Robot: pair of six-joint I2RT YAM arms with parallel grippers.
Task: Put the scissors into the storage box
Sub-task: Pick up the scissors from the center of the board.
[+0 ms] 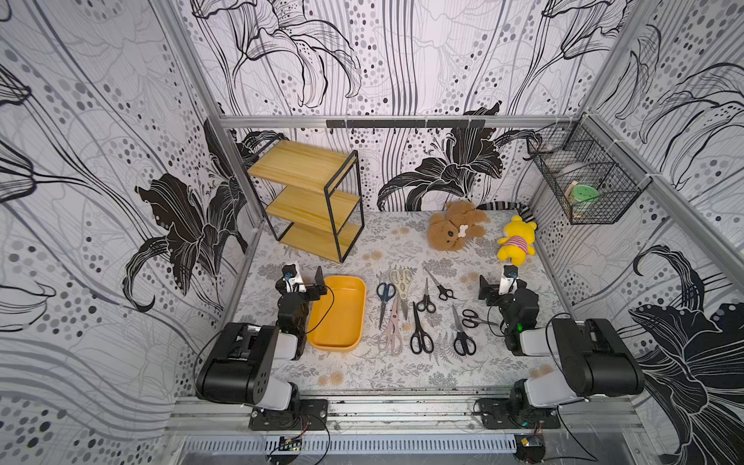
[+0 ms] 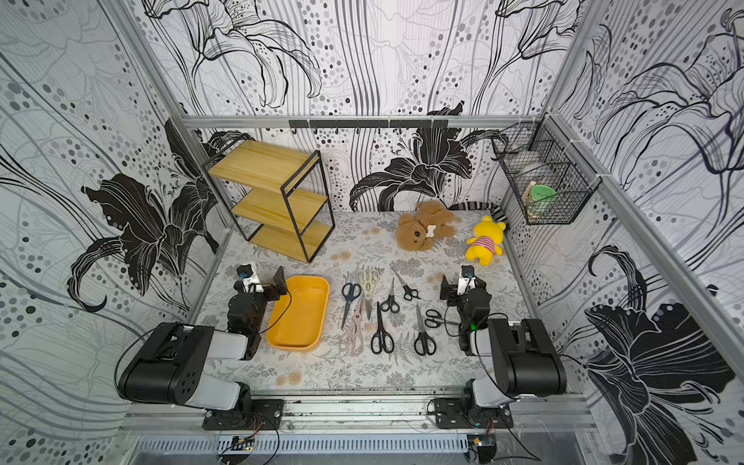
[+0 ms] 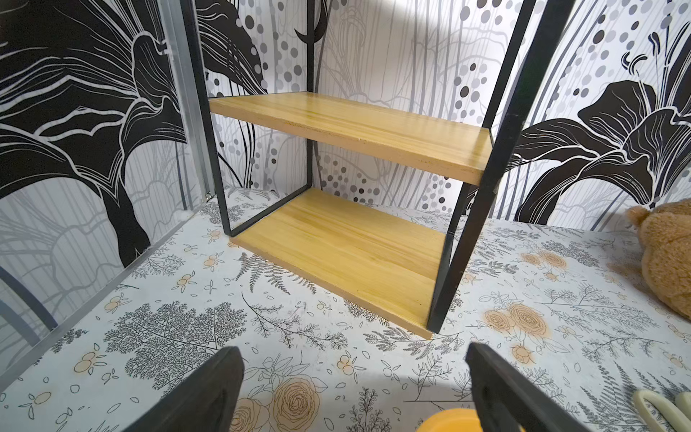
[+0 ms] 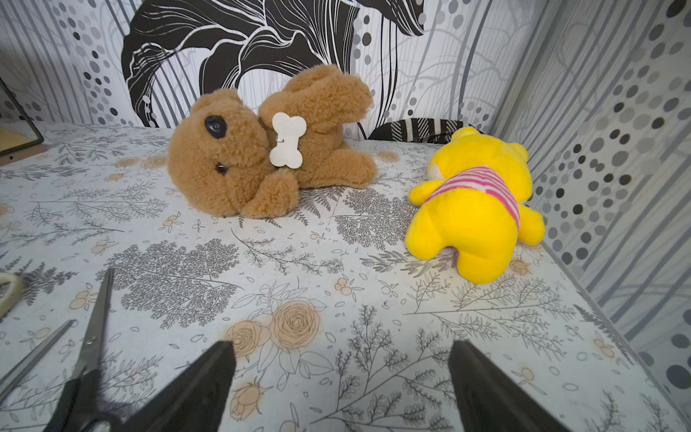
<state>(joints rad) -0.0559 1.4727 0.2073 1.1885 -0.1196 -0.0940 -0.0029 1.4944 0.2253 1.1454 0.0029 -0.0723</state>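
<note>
The storage box [image 1: 337,312] [image 2: 300,312], a shallow orange-yellow tray, lies empty at the table's left. Several scissors lie flat to its right: a blue-handled pair [image 1: 385,296], cream shears [image 1: 401,282], a pink pair [image 1: 391,334] and black pairs [image 1: 420,334] [image 1: 462,338]. My left gripper [image 1: 304,277] [image 3: 353,359] hovers open at the box's far left corner [image 3: 448,420], holding nothing. My right gripper [image 1: 501,288] [image 4: 341,351] stands open and empty right of the scissors, next to a small black pair [image 4: 93,336].
A wooden three-tier shelf [image 1: 312,197] stands at the back left. A brown teddy [image 1: 455,231] and a yellow plush [image 1: 517,245] lie at the back right. A black wire basket [image 1: 583,181] hangs on the right wall. Walls close in on three sides.
</note>
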